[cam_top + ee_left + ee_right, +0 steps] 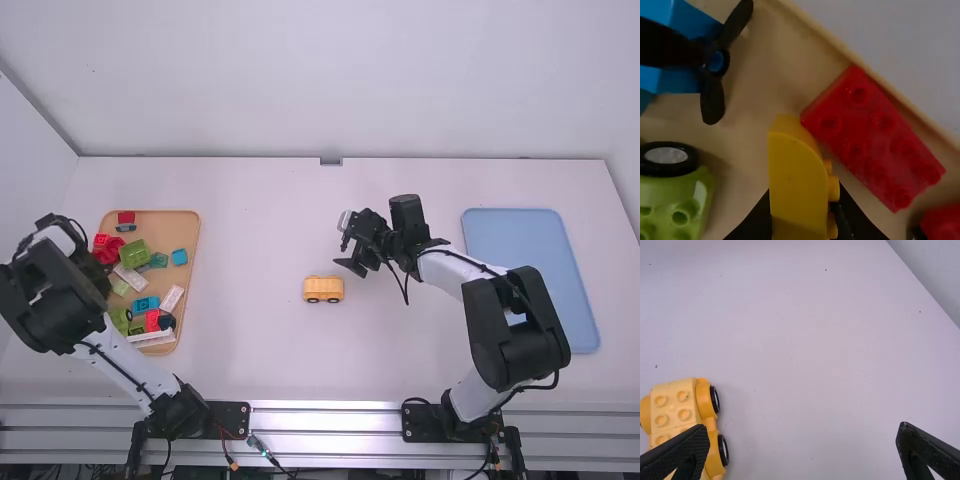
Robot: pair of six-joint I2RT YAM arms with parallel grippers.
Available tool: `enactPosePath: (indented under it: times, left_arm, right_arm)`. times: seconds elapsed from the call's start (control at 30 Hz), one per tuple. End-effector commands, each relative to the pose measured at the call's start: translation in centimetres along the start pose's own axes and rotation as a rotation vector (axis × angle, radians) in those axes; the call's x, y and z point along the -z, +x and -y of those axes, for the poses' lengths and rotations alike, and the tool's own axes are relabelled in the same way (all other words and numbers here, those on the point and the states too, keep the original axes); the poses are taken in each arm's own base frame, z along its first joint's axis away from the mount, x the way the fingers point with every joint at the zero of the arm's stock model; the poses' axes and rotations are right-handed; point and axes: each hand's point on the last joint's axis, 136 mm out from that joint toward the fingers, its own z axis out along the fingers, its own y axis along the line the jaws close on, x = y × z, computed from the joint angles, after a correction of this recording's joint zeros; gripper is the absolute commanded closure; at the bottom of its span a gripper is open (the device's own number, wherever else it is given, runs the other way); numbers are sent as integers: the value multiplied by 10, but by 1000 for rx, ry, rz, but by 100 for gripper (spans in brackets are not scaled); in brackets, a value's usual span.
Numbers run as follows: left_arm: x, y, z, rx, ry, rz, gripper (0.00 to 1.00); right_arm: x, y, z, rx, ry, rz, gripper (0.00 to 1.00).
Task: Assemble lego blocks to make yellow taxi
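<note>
The yellow car base (323, 289), the start of the taxi, stands on the bench (260, 350), about midway between the wood tray (190, 235) on the left and the blue tray (527, 275) on the right. A broad strip of bench runs on either side of it, with more beyond it up to the wall (320, 90) and on the near side down to the metal rail (325, 415). The right end effector (345, 243) hangs just beyond and to the right of the base. The left end effector (97, 272) is over the wood tray, inside its rim, among mixed blocks.

In the left wrist view, the left end effector (807, 220) pinches a yellow block (799, 185) with a rounded top, its studs facing sideways. A red block (875, 140) lies along the tray's edge; whether the yellow one touches it, I cannot tell. A black propeller (715, 65) on a blue block (685, 30) and a green piece with a wheel (672, 200) are near. The right wrist view shows the right end effector (803, 426) spread wide, one finger crossing in front of the base, whose studs face up and whose black wheels line its side.
</note>
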Motion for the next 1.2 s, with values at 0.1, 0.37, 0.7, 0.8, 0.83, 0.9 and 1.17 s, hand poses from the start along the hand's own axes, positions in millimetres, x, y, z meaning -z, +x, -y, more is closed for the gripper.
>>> enactPosePath:
  times: [0.1, 0.37, 0.7, 0.8, 0.83, 0.9, 1.17]
  left_arm:
    - [29, -12, 18, -125, 53, 18, 98]
    - [68, -1, 33, -350, 159, 54, 98]
    - [140, 39, 42, -587, 337, 269, 98]
    - [165, 70, 49, -766, 444, 321, 98]
    - [172, 81, 50, -818, 482, 331, 98]
    - [189, 110, 50, -954, 577, 367, 98]
    - [229, 191, 19, -1274, 896, 480, 98]
  right_arm:
    - [2, -6, 2, 2, 4, 13, 1]
    - [3, -24, 16, -147, 41, 91, 1]
    - [9, -54, 37, -319, 94, 222, 1]
    - [13, -68, 39, -354, 72, 283, 1]
    - [15, -73, 37, -352, 54, 305, 1]
    - [18, -84, 36, -346, 32, 349, 1]
    - [37, -100, 69, -526, 48, 405, 1]
